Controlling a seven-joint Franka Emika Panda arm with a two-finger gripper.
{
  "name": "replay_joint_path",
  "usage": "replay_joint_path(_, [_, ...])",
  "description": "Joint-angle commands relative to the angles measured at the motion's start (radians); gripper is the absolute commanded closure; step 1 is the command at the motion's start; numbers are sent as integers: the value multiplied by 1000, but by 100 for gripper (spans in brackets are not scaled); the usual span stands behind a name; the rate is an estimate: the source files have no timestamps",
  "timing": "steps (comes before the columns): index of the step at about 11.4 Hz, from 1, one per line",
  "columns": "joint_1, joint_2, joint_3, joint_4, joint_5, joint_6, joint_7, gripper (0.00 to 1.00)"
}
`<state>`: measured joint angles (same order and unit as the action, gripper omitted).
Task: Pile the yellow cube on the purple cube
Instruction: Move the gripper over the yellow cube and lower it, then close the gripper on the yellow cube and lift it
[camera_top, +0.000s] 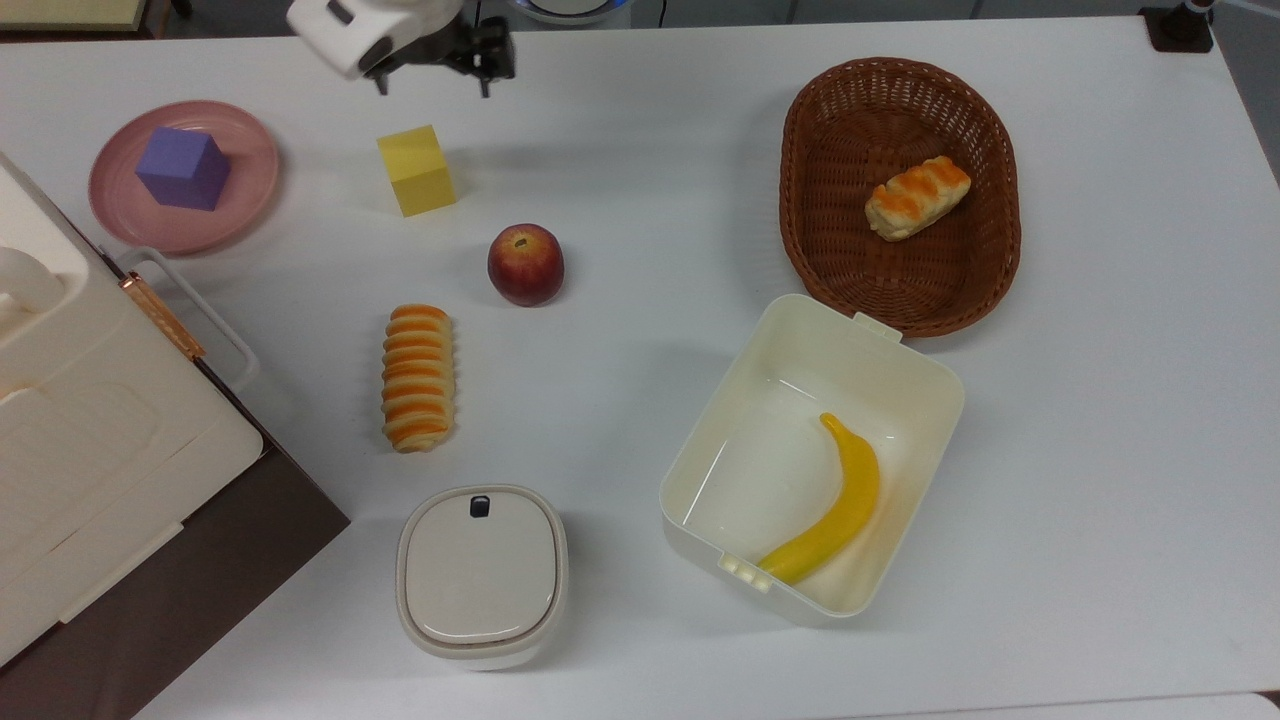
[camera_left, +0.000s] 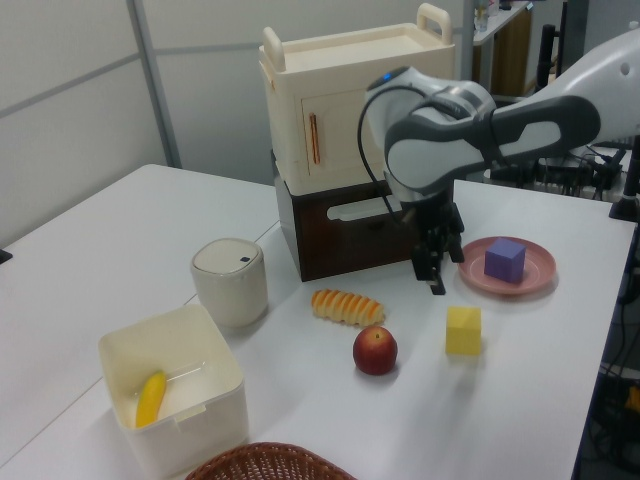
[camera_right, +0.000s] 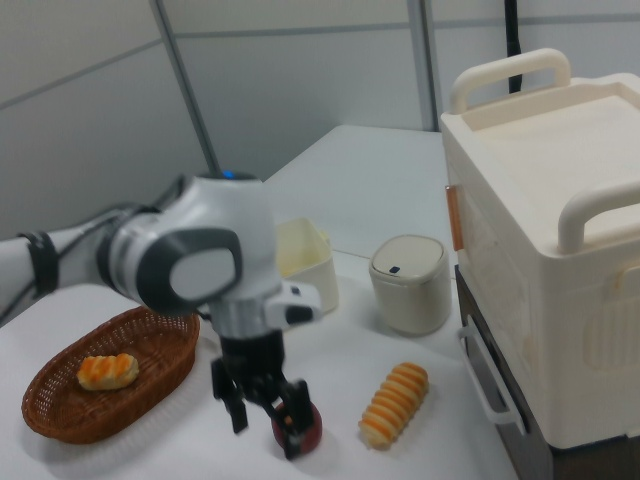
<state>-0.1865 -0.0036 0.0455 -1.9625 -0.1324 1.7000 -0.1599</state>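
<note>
My gripper (camera_top: 430, 78), fingers apart and empty, hangs just beyond the yellow cube (camera_top: 417, 170), toward the top view's top edge.

I see an apple (camera_top: 526, 264) near the table's middle, with a striped bread roll (camera_top: 418, 377) below-left of it in the top view. A banana (camera_top: 829, 503) lies in the open cream box (camera_top: 905, 372). A smaller bread (camera_top: 916, 196) sits in the wicker basket (camera_top: 810, 140). A lidded white canister (camera_top: 481, 573) stands near the bottom edge.
</note>
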Motion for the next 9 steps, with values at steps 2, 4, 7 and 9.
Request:
replay_joint_path(2, [-77, 63, -1, -82, -71, 121, -209, 0])
replay_joint_path(4, [-103, 126, -1, -81, -84, 124, -283, 0])
replay_joint_path(7, [-117, 180, 2, -82, -84, 142, -336, 0])
replay_joint_path(9, [-117, 180, 2, -81, -81, 144, -345, 0])
